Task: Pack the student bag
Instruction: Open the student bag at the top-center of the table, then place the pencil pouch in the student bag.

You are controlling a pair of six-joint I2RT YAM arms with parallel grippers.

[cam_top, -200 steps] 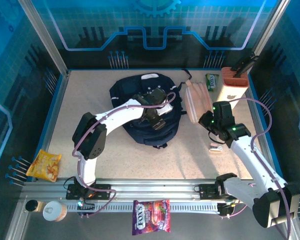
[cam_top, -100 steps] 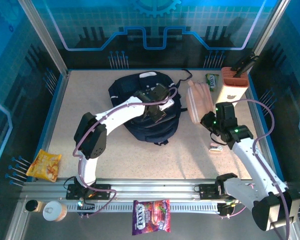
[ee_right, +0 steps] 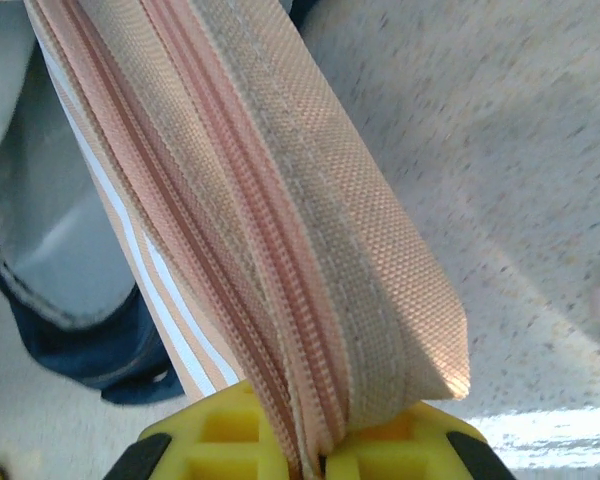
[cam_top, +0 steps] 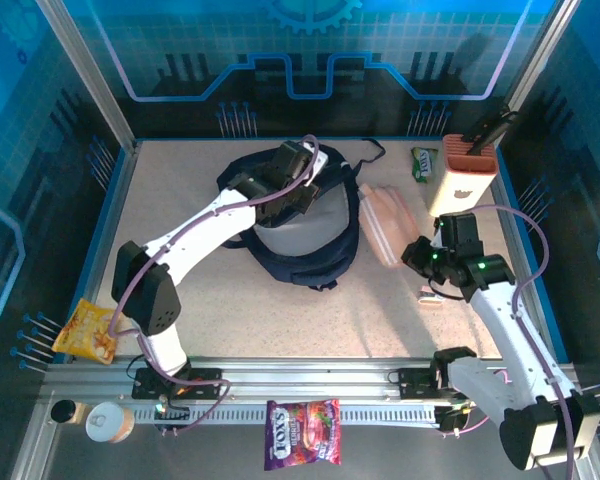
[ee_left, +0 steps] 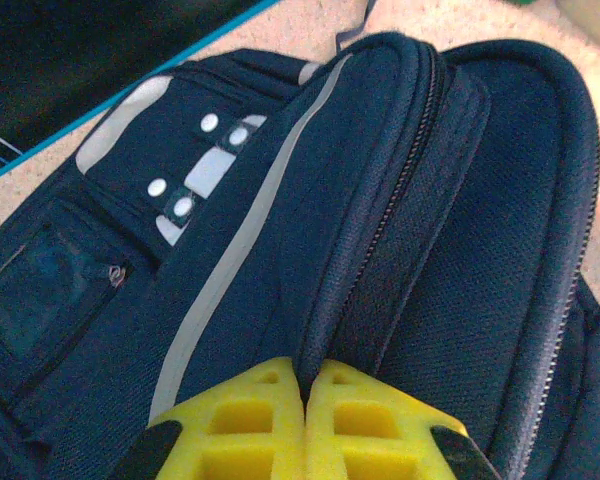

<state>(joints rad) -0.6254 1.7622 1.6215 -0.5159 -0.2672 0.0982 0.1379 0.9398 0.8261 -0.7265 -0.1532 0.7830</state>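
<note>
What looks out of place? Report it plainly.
The purple candy bag lies on the front rail, off the table; the yellow snack packet sits beyond its left edge. Both lie apart from the student bag.

Overhead, the light is bright and even, blue panels glowing behind, and soft shadows fall on the bench (cam_top: 280, 310) beneath both arms. At the left jaws, the student bag (ee_left: 430, 200) shows a sharp weave but dim folds, while the yellow jaws themselves blur at close range. At the right jaws, the peach pouch (ee_right: 310, 230) is crisp, a white glare strip burns on the bench just right of them, and everything beyond goes soft.
</note>
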